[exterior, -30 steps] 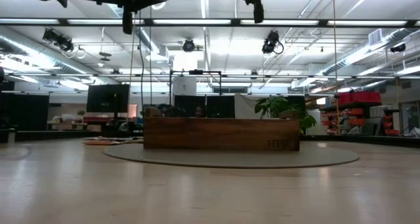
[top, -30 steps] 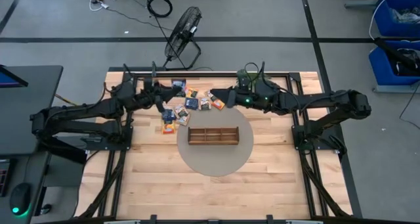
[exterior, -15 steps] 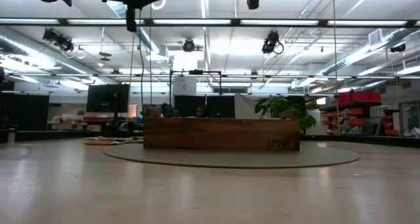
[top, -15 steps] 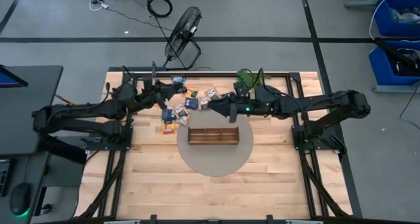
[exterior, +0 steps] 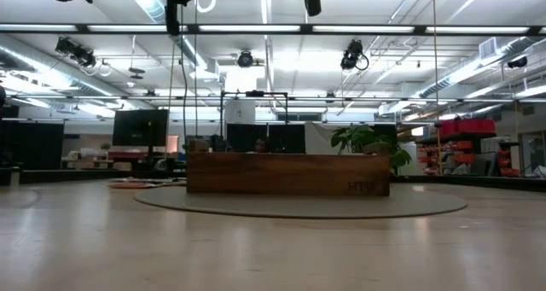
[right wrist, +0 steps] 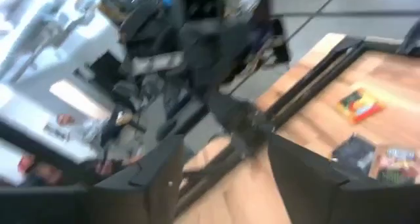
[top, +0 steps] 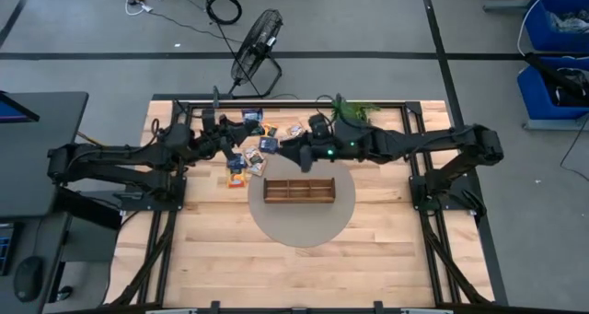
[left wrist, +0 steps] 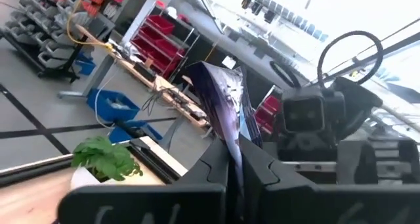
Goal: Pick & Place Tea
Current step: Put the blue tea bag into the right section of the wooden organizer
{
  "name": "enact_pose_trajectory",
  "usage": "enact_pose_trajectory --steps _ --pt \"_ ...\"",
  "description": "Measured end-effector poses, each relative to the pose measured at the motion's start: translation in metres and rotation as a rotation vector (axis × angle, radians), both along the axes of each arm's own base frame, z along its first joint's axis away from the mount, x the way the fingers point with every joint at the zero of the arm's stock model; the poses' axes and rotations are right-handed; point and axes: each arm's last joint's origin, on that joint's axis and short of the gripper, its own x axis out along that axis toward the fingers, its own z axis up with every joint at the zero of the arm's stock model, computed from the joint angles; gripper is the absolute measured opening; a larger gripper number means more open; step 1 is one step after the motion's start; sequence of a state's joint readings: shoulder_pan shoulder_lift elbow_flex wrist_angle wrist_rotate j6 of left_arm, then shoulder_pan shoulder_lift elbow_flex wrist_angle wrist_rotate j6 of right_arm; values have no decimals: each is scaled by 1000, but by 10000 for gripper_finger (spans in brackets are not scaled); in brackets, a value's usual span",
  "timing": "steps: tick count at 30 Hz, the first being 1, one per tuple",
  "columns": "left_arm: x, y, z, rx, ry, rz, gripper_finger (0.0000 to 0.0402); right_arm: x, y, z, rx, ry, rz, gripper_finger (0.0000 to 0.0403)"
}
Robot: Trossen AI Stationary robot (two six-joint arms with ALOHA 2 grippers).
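Two dark, near-black arms are seen from above, each built from rounded, chunky link housings joined by bulkier joint blocks. The left arm (top: 120,157) and the right arm (top: 433,146) share the same matt black finish. A small green indicator light is noted on the right arm's wrist housing. Thin black cables are seen looping above the wrist sections of both arms. The left gripper (left wrist: 237,175) has two flat, angular black fingers with bevelled inner faces. The right gripper (right wrist: 223,168) has two broad dark fingers (right wrist: 161,175) with squared tips.
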State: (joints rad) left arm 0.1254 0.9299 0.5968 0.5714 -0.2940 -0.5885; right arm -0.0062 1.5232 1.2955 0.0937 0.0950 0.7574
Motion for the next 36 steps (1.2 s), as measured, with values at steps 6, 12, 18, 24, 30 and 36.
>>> enact_pose_trajectory --steps 6,12,18,24,30,36 --pt "0 -2 1 19 -1 -2 8 6 -9 7 35 -79 -44 284" --pt "0 -2 1 18 -1 2 9 13 -22 -1 86 -79 -89 278" --pt "0 -2 0 12 5 9 10 25 -23 -10 97 -112 -41 264" --pt "0 -2 0 12 9 11 6 27 -24 -12 94 -105 -39 260" --pt "3 -2 -2 -7 10 4 9 27 -28 -13 93 -103 -50 260" --pt "13 -5 -7 13 22 1 6 27 -28 -13 93 -100 -51 260"
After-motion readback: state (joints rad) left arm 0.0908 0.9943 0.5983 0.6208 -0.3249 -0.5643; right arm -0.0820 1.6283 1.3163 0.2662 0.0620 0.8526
